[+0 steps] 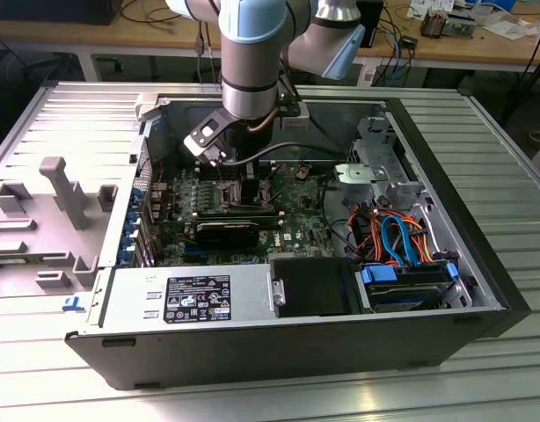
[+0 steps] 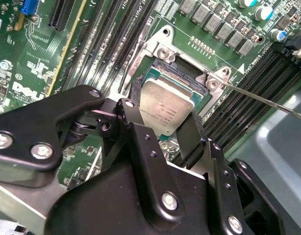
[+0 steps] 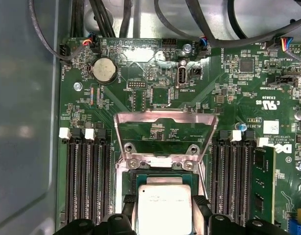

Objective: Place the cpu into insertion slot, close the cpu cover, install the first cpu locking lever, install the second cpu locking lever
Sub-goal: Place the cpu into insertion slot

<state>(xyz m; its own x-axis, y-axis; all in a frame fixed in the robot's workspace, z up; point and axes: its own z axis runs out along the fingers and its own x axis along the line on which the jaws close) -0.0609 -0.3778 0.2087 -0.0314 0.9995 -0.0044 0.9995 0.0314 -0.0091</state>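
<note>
The cpu [image 2: 166, 105] [image 3: 164, 208], a silver-topped square chip, lies level in the insertion slot [image 2: 182, 73] [image 3: 163, 175]. My gripper [image 2: 165, 110] [image 3: 165, 203] [image 1: 250, 176] is shut on the cpu, with black fingers [image 2: 134, 93] [image 3: 202, 205] against two opposite edges. The cpu cover [image 3: 165, 116], a silver frame with a window, stands tilted up from its hinge just beyond the slot. A thin locking lever [image 2: 268, 100] sticks out from a corner of the slot, raised off the board.
The green motherboard [image 1: 296, 220] lies in an open computer case [image 1: 252, 343]. Long black memory slots [image 3: 87, 181] flank the socket on both sides. Orange and blue cables [image 1: 393, 233] and a drive bay sit at the exterior view's right. A grey fixture [image 1: 63, 189] stands left.
</note>
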